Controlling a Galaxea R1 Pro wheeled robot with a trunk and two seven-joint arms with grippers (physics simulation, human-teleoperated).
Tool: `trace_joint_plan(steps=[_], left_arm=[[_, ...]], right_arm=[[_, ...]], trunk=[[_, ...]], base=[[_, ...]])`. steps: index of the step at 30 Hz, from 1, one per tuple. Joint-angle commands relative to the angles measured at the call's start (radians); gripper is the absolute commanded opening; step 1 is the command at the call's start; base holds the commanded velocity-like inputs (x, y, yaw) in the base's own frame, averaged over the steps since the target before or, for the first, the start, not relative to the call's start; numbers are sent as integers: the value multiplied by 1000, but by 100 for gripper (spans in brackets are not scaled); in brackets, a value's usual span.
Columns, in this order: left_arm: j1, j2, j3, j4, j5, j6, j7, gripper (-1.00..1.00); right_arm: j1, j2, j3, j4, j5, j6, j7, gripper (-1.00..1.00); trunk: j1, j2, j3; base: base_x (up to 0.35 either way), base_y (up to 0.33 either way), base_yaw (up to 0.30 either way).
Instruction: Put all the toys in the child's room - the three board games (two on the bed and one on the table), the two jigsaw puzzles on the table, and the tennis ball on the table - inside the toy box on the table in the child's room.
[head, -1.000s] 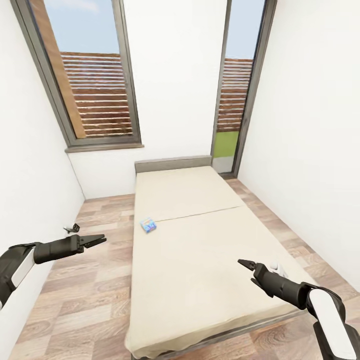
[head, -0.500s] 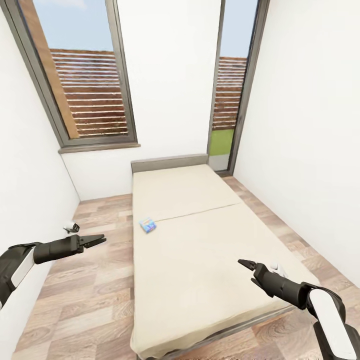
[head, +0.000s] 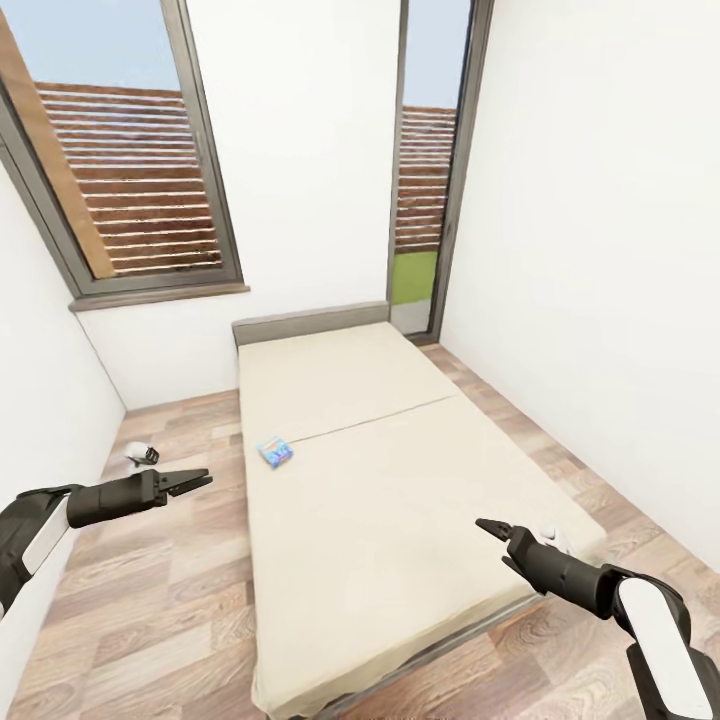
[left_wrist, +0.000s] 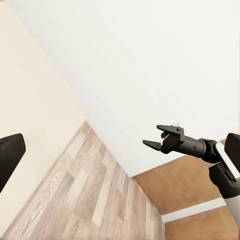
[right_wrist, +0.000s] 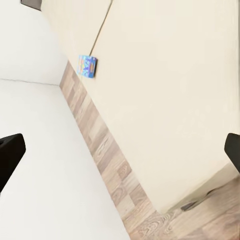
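Now my view has swung right; the small blue board game (head: 275, 452) on the bed (head: 400, 520) sits nearer centre-left, unreached, left gripper (head: 200, 480) and right gripper (head: 487, 527) both empty, jaws parted.

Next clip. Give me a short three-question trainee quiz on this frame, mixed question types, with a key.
1. True or false: the small blue board game lies on the bed near the edge on the robot's left.
2. Is the left pincer holding anything? A) the blue game B) nothing C) a ball
3. Fill in: the floor beside the bed is made of ____ planks.

Key: 1 true; 2 B; 3 wood.
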Motion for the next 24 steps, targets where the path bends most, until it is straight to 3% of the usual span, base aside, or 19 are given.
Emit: trace_joint_plan(steps=[1, 18, 24], left_arm=[[-1, 2, -5, 0, 7, 11, -1, 100], [-1, 1, -5, 0, 7, 9, -1, 100], [-1, 0, -5, 0, 7, 9, -1, 100]], right_arm=[[-1, 0, -1, -1, -10, 4, -10, 100], [-1, 0, -1, 0, -10, 3, -10, 100], [-1, 1, -1, 1, -10, 3, -10, 100]], trunk=[[1, -2, -3], [1, -2, -22], [1, -2, -24]], base=[[0, 186, -209], [22, 48, -209], [61, 32, -87]])
